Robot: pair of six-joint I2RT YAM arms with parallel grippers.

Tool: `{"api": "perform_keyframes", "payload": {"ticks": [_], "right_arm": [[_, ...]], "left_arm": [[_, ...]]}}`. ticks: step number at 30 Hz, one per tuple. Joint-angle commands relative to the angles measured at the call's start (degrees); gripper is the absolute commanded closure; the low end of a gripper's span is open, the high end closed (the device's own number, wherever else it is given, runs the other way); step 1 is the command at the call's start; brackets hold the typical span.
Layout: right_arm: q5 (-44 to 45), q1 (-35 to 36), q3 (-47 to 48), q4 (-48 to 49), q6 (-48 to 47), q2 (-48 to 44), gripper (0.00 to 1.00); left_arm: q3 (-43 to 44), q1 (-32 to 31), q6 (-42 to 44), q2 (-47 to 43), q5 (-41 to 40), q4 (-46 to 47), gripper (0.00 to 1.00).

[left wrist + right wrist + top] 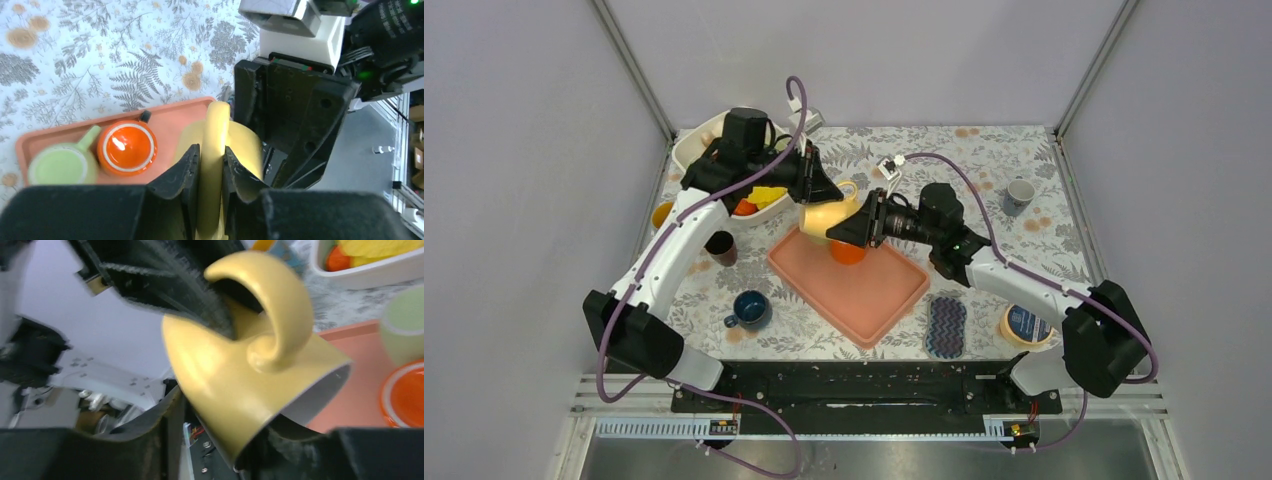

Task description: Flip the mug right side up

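The yellow glazed ceramic mug (pixel 235 365) hangs in the air above the salmon-pink plastic tray (pixel 864 290), well off the fern-patterned worktop (pixel 984 160) and caught between both arms. The left pincer (pixel 211 152) is clamped on the mug's looped handle (pixel 215 120), one finger on each flat side of it. The right pincer (pixel 230 435) has its jaws apart on either side of the mug's wall at the rim, but whether they press on the wall cannot be told. The mug looks tipped, its grey mouth opening sideways rather than up. It is likely stiff, fairly heavy for its size and brittle, and the shiny glaze should be slippery under hard pads. A hold on the thin handle alone would probably let the body swing or twist during the turn. The surer hold seems to be across the wide body, near the middle where the wall curves least, with the handle serving as a stop against rolling. A drop from here would land near the orange cup (pixel 126 148) and the pale green cup (pixel 62 167) on the tray, so chipping is a fair worry.
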Motion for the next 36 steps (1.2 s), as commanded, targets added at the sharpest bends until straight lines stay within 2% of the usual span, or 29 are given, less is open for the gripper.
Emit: {"api": "perform_keyframes", "payload": {"ticks": [1, 2, 3, 4, 5, 7, 9, 11, 14, 16, 19, 24, 27, 29, 36], "right_arm": [[-1.62, 0.45, 1.68, 10.38, 2.56, -1.50, 0.79], [-0.33, 0.43, 1.17, 9.65, 1.35, -2.38, 0.92], [1.41, 0.37, 0.88, 7.49, -0.77, -3.47, 1.00], [3.45, 0.37, 0.85, 4.40, -3.43, -4.79, 1.00], [5.88, 0.24, 1.23, -0.20, -6.37, -6.04, 1.00], [11.44, -0.03, 2.89, -10.50, -13.44, -8.86, 1.00], [17.67, -0.73, 5.34, -22.87, -20.77, -11.10, 1.00], [23.35, -2.38, 8.82, -33.68, -27.01, -11.54, 1.00], [26.22, -7.70, 14.85, -44.27, -31.51, -10.08, 1.00], [27.38, -12.51, 19.10, -50.83, -34.18, -7.50, 1.00], [34.28, -17.81, 26.68, -59.68, -39.69, -0.88, 1.00], [38.16, -25.00, 43.15, -71.60, -43.01, 16.20, 1.00], [40.16, -26.14, 55.70, -79.63, -43.95, 26.90, 1.00], [41.32, -26.58, 61.57, -81.59, -45.27, 32.07, 1.00], [36.25, -29.85, 82.94, -91.31, -45.83, 51.11, 1.00]], "left_arm": [[-0.56, 0.02, -7.55, -2.89, 7.99, 8.92, 1.00], [-0.76, 0.10, -7.45, -2.78, 7.61, 8.96, 1.00], [-0.93, 0.19, -6.93, -2.64, 6.65, 8.68, 1.00], [-0.97, 0.35, -6.22, -2.66, 5.30, 8.17, 0.99], [-0.97, 0.65, -5.16, -2.78, 3.70, 7.47, 0.84], [-0.74, 1.22, -1.94, -3.39, -0.91, 6.21, 0.35], [-0.80, 2.19, 1.92, -4.46, -7.38, 6.03, 0.04], [-1.03, 3.62, 6.01, -5.13, -12.57, 6.63, 0.01], [-0.20, 5.19, 8.56, -5.12, -17.78, 5.99, 0.01], [0.17, 5.61, 9.80, -5.01, -21.55, 4.76, 0.01], [-1.81, 5.76, 12.12, -6.00, -24.81, 4.15, 0.01], [-5.75, 5.78, 17.71, -6.44, -25.89, 0.92, 0.01], [-7.30, 5.81, 20.20, -5.42, -26.59, -0.85, 0.01], [-8.17, 5.76, 21.50, -4.86, -26.53, -1.33, 0.01], [-8.46, 5.67, 24.56, -2.56, -23.25, -2.40, 0.01]]}}
